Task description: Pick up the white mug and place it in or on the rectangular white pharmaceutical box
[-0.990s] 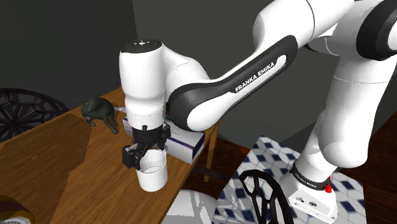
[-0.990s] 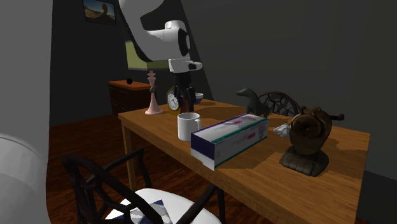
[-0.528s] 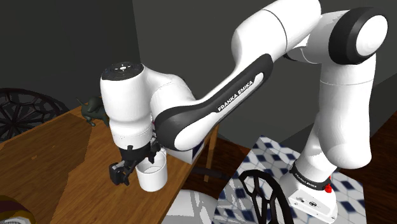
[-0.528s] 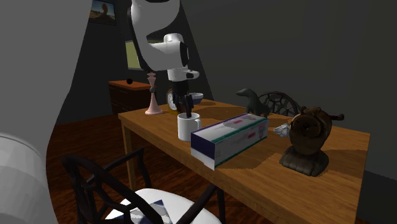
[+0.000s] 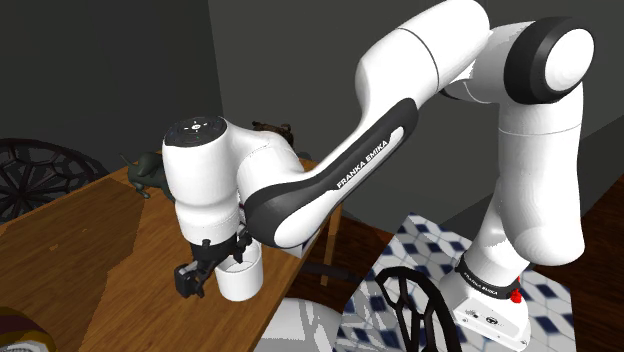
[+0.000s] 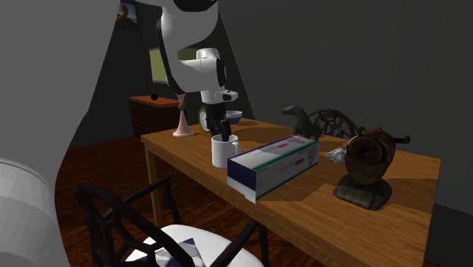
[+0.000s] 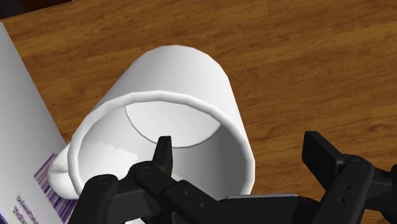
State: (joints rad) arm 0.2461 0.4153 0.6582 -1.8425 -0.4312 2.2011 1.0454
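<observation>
White arm [image 5: 345, 170] rising from its stand [image 5: 490, 300] at 4 o'clock in the shoulder view, bending over at 1 o'clock, sloping down toward 8 o'clock, bulky wrist [image 5: 205, 170] turned downward, black pincer [image 5: 212, 268] pointing down, fingers [image 7: 164, 156] spread well apart

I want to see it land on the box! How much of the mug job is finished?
Done: the pincer is down at the white mug, one finger inside it, one outside. In hand: it is open, so nothing is gripped, and the mug stands on the table. Left: squeeze, lift, and set the mug on the white box beside it.
</observation>
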